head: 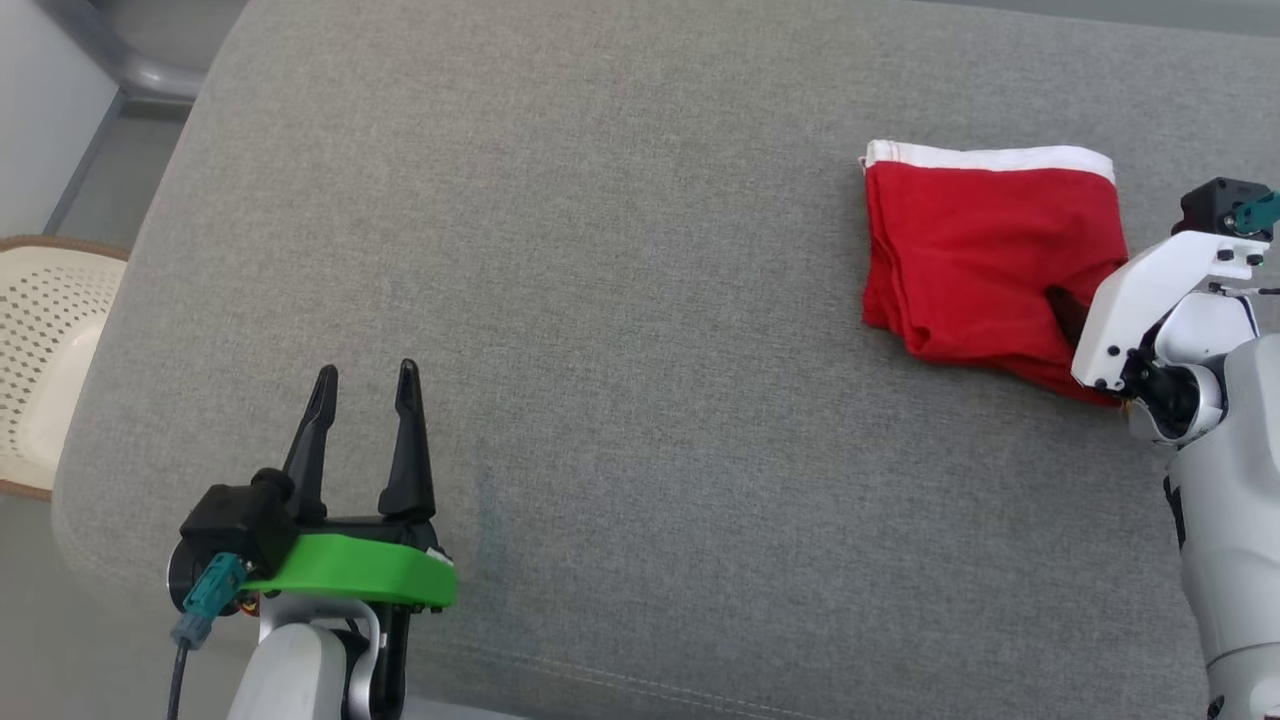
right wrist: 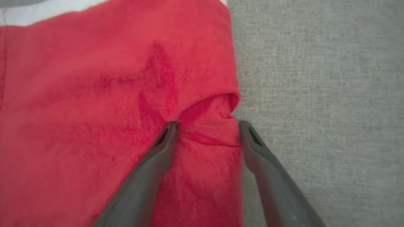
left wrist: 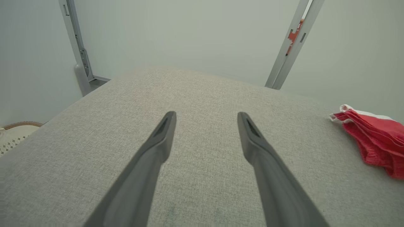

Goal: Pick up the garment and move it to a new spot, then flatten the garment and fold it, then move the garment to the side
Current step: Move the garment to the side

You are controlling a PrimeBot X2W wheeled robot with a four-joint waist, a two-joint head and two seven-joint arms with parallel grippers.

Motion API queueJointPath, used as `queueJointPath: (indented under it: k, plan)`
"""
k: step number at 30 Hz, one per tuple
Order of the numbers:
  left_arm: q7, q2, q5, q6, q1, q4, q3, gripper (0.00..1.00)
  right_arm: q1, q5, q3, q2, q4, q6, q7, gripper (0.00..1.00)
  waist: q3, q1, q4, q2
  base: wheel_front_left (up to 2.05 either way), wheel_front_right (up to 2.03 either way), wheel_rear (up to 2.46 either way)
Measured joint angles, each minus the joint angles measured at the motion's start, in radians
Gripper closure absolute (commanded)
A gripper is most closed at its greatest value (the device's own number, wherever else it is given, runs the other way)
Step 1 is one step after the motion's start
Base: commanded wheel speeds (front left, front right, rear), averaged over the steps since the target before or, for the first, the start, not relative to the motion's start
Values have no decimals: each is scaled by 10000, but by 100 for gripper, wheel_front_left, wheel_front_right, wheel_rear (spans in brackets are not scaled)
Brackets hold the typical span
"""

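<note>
A red garment (head: 985, 255) with a white waistband lies folded at the right side of the grey cushion (head: 600, 300). The left wrist view shows the garment (left wrist: 375, 142) far off to the right. My right gripper (right wrist: 206, 126) is down on the garment's (right wrist: 94, 94) near right edge. Its fingers are open and straddle a small raised fold of red cloth, the right fingertip at the hem beside bare cushion. In the head view its white wrist covers most of the right gripper (head: 1062, 305). My left gripper (head: 365, 375) hovers open and empty over the cushion's front left, far from the garment.
A cream perforated basket (head: 45, 350) stands off the cushion's left edge. The cushion's front seam (head: 620, 685) runs along the bottom. Grey metal posts (left wrist: 79, 50) and a pale wall stand beyond the far edge. Bare cushion spreads between the two grippers.
</note>
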Motion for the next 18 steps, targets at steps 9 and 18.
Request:
queueJointPath:
  k: [9, 18]
  plan:
    - [2, 0, -15, 44, -203, -86, -23, 0, -334, -777, 706, -117, 42, 12, 416, 100, 468, 0, 77, 0, 0, 0, 0]
    - [0, -4, -12, 48, -245, -364, 119, 0, -560, -422, 3689, -1455, -1384, 8, 867, 100, 386, 0, -603, 0, 0, 0, 0]
